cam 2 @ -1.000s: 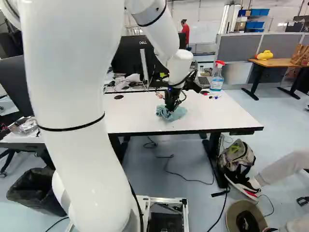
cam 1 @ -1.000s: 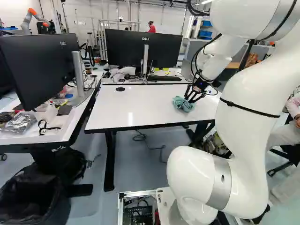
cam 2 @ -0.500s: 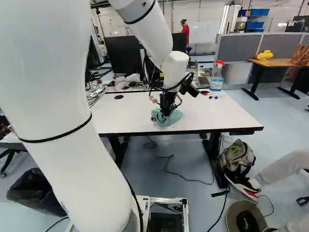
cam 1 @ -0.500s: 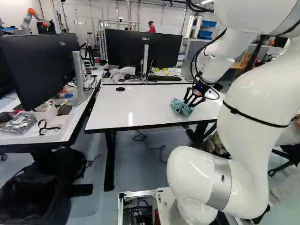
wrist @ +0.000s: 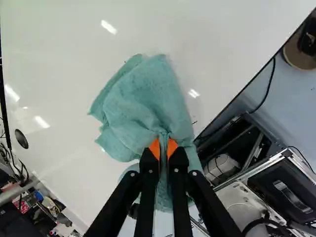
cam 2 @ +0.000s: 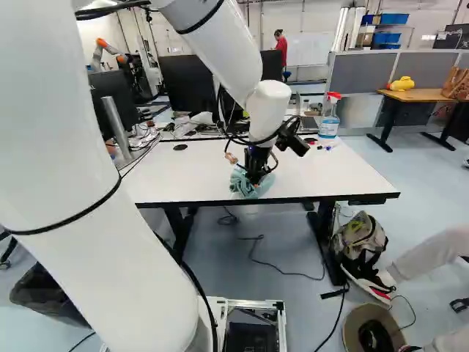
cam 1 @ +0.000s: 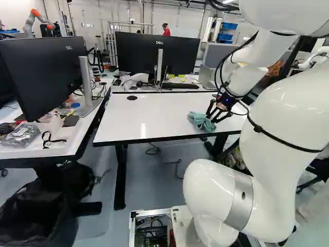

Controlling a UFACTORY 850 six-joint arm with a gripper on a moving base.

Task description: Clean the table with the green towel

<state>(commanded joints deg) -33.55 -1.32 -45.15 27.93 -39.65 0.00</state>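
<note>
Green towel (wrist: 148, 106) bunched on white bench (cam 1: 164, 110); end effector (cam 1: 218, 114) pinching a fold between orange pads (wrist: 171, 147).

I see the towel (wrist: 143, 98) on the table (cam 1: 159, 116), a spray bottle (cam 2: 329, 123) at its far edge, 1 monitor (cam 1: 139, 51) behind, 1 desk (cam 1: 78, 135) left.

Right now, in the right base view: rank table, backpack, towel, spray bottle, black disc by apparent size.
1. Table
2. Backpack
3. Towel and spray bottle: too close to rank, towel partly hidden by the fingers
4. Black disc
</note>
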